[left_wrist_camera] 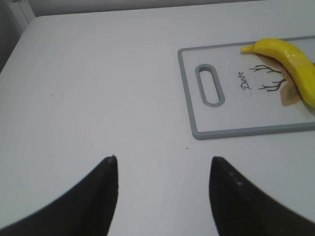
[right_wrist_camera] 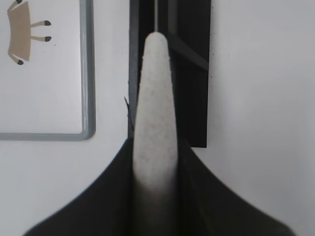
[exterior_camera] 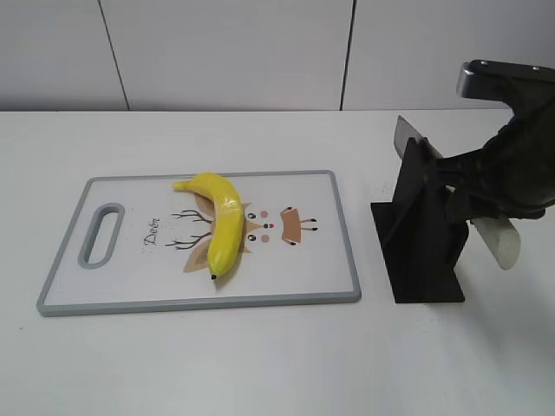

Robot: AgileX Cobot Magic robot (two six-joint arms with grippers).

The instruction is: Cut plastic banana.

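Observation:
The plastic banana (exterior_camera: 221, 221) is glossy yellow with a dark tip and lies on a white cutting board (exterior_camera: 199, 303) with a grey rim. It also shows at the right edge of the left wrist view (left_wrist_camera: 295, 61). My right gripper (right_wrist_camera: 156, 147) is shut on the pale handle of a knife (right_wrist_camera: 155, 93), which sits in a black stand (exterior_camera: 416, 260) to the right of the board. The knife's grey blade (exterior_camera: 406, 134) sticks up behind the stand. My left gripper (left_wrist_camera: 162, 162) is open and empty over bare table, left of the board (left_wrist_camera: 189, 98).
The board has a handle slot (exterior_camera: 101, 232) at its left end and a deer drawing under the banana. The black stand (right_wrist_camera: 192, 73) stands just off the board's right edge (right_wrist_camera: 87, 73). A white wall runs behind the table.

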